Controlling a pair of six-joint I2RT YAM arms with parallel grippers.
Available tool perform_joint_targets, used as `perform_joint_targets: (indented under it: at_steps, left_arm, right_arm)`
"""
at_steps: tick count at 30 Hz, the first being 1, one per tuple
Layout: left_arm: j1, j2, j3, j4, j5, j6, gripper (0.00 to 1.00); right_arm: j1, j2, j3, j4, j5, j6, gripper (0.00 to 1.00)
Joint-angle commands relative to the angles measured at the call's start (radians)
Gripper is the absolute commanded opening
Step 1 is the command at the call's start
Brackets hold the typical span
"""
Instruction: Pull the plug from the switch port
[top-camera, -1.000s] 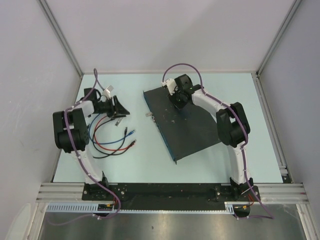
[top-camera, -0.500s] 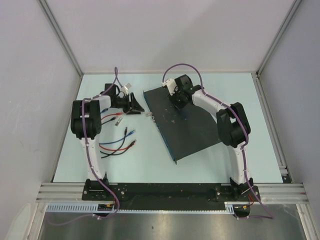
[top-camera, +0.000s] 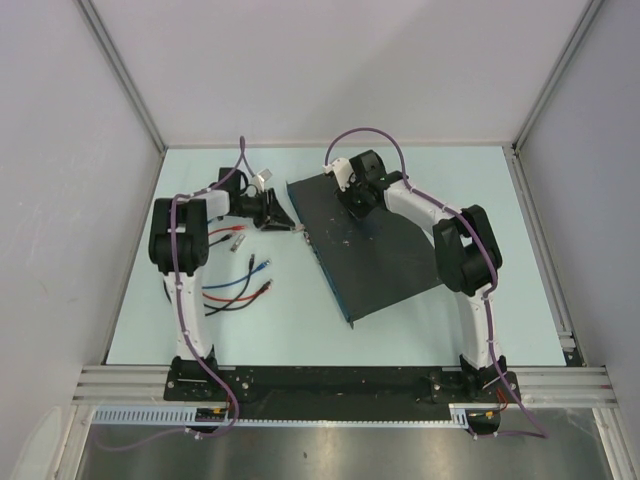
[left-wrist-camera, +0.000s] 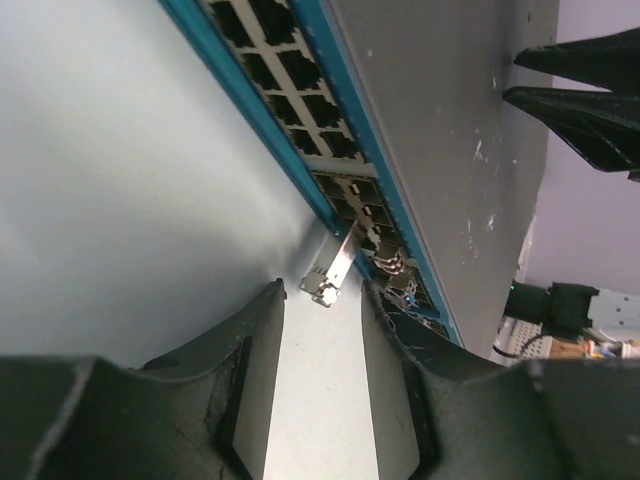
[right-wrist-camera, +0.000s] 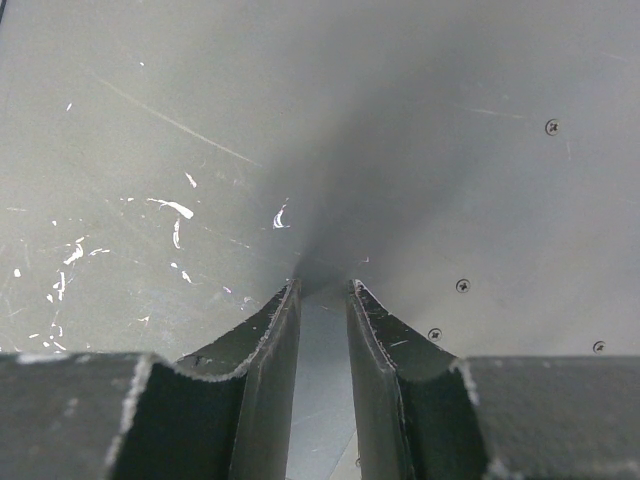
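The switch lies tilted on the table, with its bluish socket edge facing left. A small silver plug sticks out of a port on that edge. In the left wrist view the plug sits just ahead of my fingertips, in line with the gap and untouched. My left gripper is open and empty. My right gripper has its tips on the switch's scuffed top. Its jaws stand a narrow gap apart with nothing between them.
Loose red, blue and black cables with small connectors lie on the table to the left of the switch. White walls with metal rails enclose the table on three sides. My right fingers show above the switch in the left wrist view.
My left arm has swung right from the cables to the switch's socket edge and now faces the plug. The right arm and the switch have not moved.
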Motion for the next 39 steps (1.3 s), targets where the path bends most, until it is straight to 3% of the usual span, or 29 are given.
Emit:
perform_joint_targets:
  at_steps: [1, 9, 19, 21, 32, 37, 38, 39]
  left_arm:
    - [-0.029, 0.045, 0.021, -0.048, 0.018, 0.048, 0.43]
    - [-0.032, 0.056, 0.014, -0.051, 0.030, 0.047, 0.35]
    - [0.003, 0.010, -0.058, -0.036, -0.010, 0.039, 0.04]
    - [0.006, -0.007, -0.074, -0.097, -0.110, 0.089, 0.00]
    - [0.075, -0.052, -0.170, -0.131, -0.030, 0.131, 0.00]
    - [0.098, -0.023, -0.067, -0.195, -0.042, 0.166, 0.01]
    - [0.097, -0.018, -0.021, -0.240, -0.083, 0.183, 0.04]
    - [0.095, -0.016, -0.004, -0.254, -0.108, 0.203, 0.19]
  right_arm:
    - [0.019, 0.092, -0.076, -0.083, 0.013, -0.009, 0.31]
    - [0.022, 0.086, -0.088, -0.081, 0.014, -0.012, 0.31]
    - [0.022, 0.081, -0.088, -0.080, 0.022, -0.018, 0.31]
    - [0.022, 0.080, -0.093, -0.078, 0.028, -0.021, 0.31]
    - [0.028, 0.078, -0.087, -0.084, 0.034, -0.023, 0.31]
    - [0.026, 0.080, -0.093, -0.084, 0.028, -0.024, 0.31]
    - [0.028, 0.080, -0.093, -0.086, 0.025, -0.024, 0.31]
    - [0.028, 0.078, -0.091, -0.087, 0.024, -0.023, 0.31]
